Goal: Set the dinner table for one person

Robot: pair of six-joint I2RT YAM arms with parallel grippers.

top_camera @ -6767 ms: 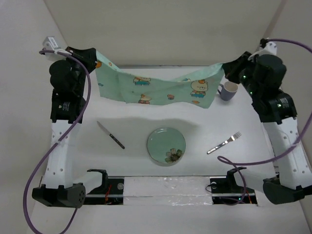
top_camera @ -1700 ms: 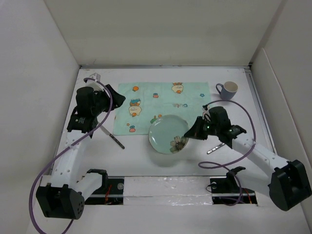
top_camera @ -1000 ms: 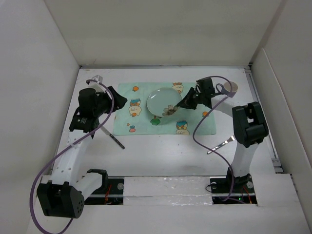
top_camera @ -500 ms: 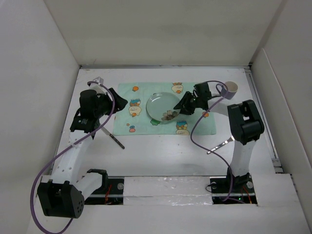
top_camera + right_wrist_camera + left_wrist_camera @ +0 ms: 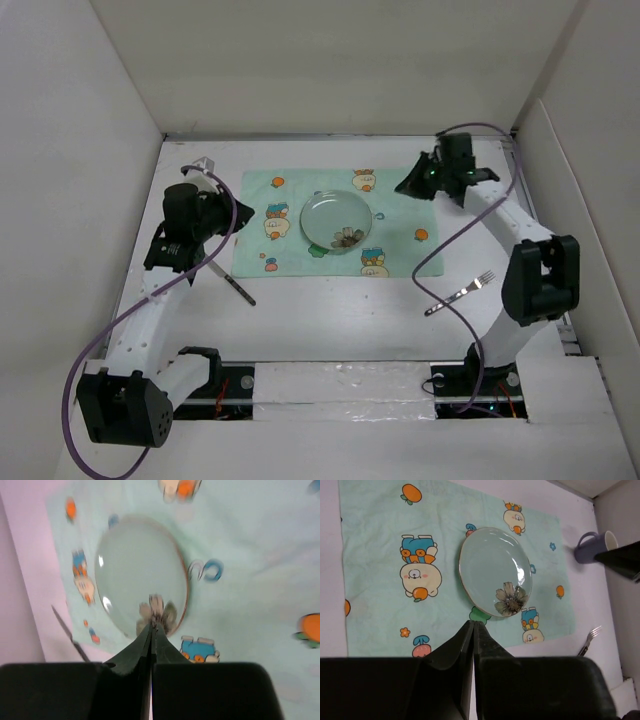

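At the left of the top view, bent at the elbow above the lower-left base, with the left gripper [image 5: 238, 210] over the left edge of the mint cartoon cloth [image 5: 400, 215]. Fingers pressed together on nothing in the wrist view [image 5: 473, 627]. Below it, a knife [image 5: 228, 280] lying slanted on the dinner table [image 5: 330, 320]. Matte white and flat, walled on three sides, filling the middle of the frame, long side running left to right. At centre, on the cloth, a pale green plate [image 5: 335, 220] with a flower print. At right, stretched up from the lower-right base, with the right gripper [image 5: 405, 185] over the cloth's upper right corner, fingers likewise closed and empty. Beside it a purple mug [image 5: 592, 547], and lower right a fork [image 5: 460, 292].
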